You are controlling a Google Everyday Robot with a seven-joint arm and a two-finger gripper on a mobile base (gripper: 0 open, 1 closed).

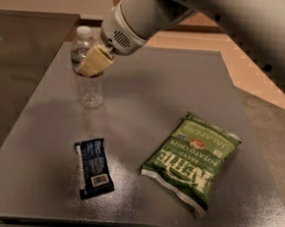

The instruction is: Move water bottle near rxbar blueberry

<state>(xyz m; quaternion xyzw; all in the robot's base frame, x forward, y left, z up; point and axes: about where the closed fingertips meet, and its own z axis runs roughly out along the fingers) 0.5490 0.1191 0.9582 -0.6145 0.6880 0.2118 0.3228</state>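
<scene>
- Water bottle (90, 89) stands upright at the far left of the desk (159, 87), well apart from its target.
- Against its upper body, just under the white cap, sits the end effector (93, 62); whether it is clamped on the bottle or merely alongside cannot be told.
- Risk here: with a high or loose hold, the tall, light bottle could tip or slip once carried.
- At the near left the rxbar blueberry (94, 168) lies flat; setting down too close could knock the wrapper or land on it.
- To the right lies a green chip bag (193, 159), probably clear of the path.
</scene>
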